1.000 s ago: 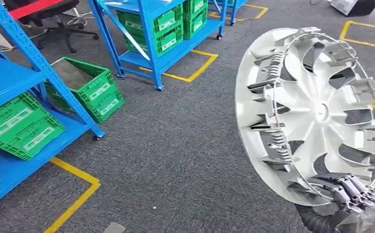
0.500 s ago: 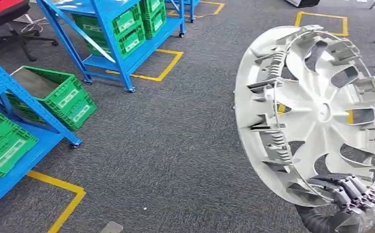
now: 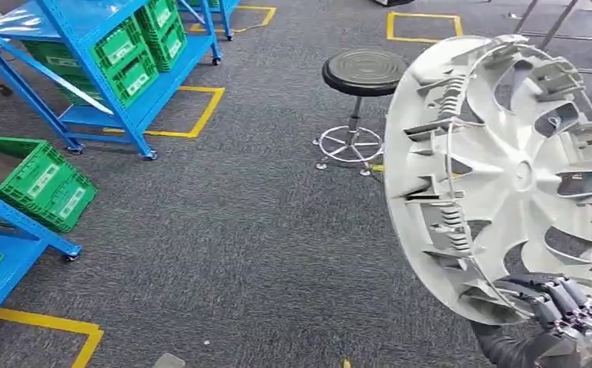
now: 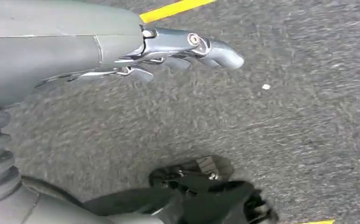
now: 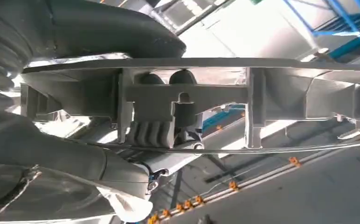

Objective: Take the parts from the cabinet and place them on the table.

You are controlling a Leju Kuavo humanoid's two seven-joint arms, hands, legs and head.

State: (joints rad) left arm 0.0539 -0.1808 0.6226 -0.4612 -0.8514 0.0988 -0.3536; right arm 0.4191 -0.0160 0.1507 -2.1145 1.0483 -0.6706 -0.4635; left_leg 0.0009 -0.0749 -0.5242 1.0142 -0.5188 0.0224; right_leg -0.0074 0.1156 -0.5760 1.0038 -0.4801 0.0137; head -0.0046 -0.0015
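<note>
The wheel cover [image 3: 508, 176], a silver plastic part with a wire retaining ring on its ribbed inner side, is being carried upright and edge-on at the right of the head view, its inner side facing the camera. The right hand [image 3: 565, 307] is gripping it at the lower rim, fingers curled over the edge; the right wrist view is showing the thumb [image 5: 117, 28] and fingers pressing on opposite faces of the rim [image 5: 187, 100]. The part is riding clear of the grey carpet floor [image 3: 239, 230], touching nothing else.

The left hand [image 4: 136, 51] is hanging beside the body over the carpet, fingers extended and close together, holding nothing.

Around the part, a black round stool [image 3: 363, 73] is standing just beyond its left edge, and blue shelving racks [image 3: 86, 69] with green crates [image 3: 44, 180] are standing well apart at the left. Yellow floor tape [image 3: 193, 115] is marking the bays.

Judged step: transport, with the part out of the cabinet and not yet placed. Only the legs of a table are appearing in view, so the next move is calling for locating it while holding the grip firm, since a one-point rim hold could let the cover swing.
</note>
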